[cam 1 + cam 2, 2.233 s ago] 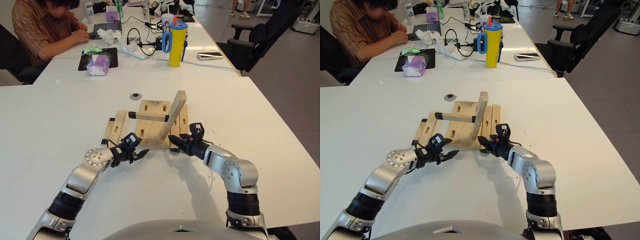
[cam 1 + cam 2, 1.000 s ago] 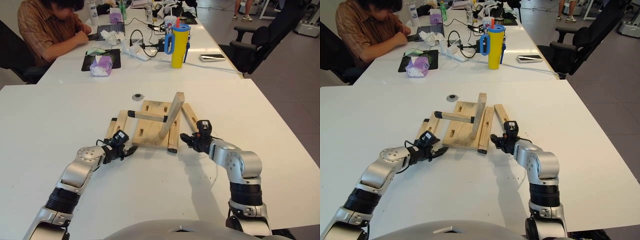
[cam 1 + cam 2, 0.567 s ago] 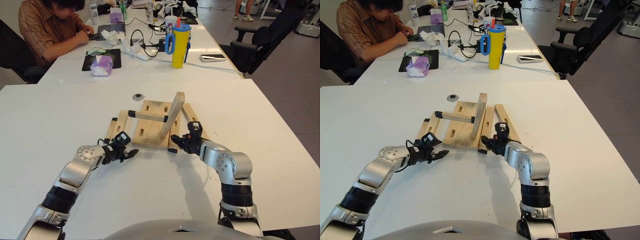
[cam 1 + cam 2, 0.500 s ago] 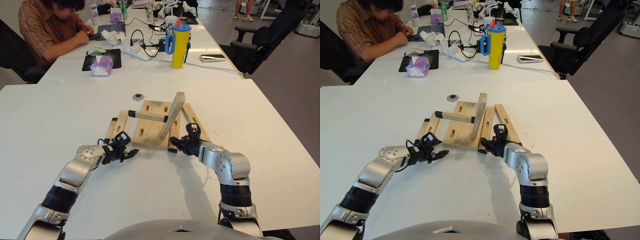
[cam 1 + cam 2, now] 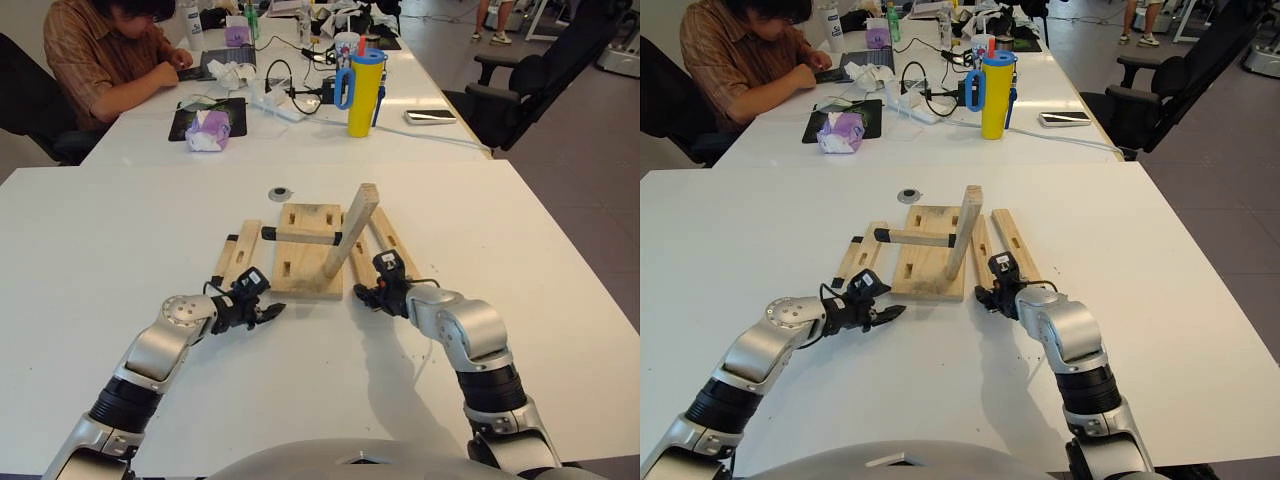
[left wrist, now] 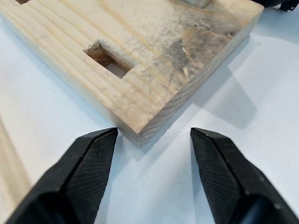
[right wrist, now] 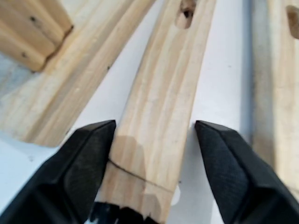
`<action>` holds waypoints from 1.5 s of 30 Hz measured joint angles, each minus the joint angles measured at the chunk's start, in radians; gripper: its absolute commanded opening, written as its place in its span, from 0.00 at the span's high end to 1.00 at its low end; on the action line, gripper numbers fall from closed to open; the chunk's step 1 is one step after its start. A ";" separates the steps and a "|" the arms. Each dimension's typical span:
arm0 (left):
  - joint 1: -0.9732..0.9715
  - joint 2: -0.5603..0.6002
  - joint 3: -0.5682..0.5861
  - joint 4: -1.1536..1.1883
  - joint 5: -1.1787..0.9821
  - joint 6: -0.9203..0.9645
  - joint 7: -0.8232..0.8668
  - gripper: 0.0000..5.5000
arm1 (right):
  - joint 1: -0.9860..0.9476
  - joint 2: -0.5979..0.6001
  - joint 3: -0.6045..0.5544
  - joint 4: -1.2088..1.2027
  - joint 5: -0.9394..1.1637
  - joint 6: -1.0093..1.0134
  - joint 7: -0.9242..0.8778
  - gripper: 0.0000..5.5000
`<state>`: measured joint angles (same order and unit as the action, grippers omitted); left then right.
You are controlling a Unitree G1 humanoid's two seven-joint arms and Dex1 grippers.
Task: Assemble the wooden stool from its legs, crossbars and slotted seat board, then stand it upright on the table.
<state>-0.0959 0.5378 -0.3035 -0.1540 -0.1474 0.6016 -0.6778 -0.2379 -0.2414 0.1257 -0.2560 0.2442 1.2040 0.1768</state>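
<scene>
The seat board lay flat on the table with a tilted leg sticking up. The right gripper sat part open around a loose leg beside it. The left gripper gaped at the board's corner. A crooked squeeze might spin that loose leg away.

Seat board 1; legs 4; crossbars 2.

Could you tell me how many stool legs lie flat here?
3: a left leg beside the seat board; right of it an inner leg, inside the open right gripper, and an outer leg.
</scene>
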 measured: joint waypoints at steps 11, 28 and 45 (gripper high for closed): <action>0.002 0.000 -0.021 -0.017 -0.001 0.012 0.004 0.47 | -0.043 0.024 0.003 0.168 -0.042 -0.170 0.010 0.50; -0.009 0.121 0.249 -0.013 -0.152 -0.054 -0.155 0.47 | 0.027 0.184 -0.209 0.181 0.047 -0.606 -0.021 0.63; -0.088 0.127 0.631 -0.120 -0.864 0.335 -0.228 0.28 | -0.305 -0.102 -0.454 -0.091 0.956 -0.270 0.309 0.63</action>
<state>-0.1837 0.6650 0.3277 -0.2742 -1.0111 0.9368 -0.9059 -0.5425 -0.3435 -0.3284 -0.3467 1.1998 0.9343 0.4860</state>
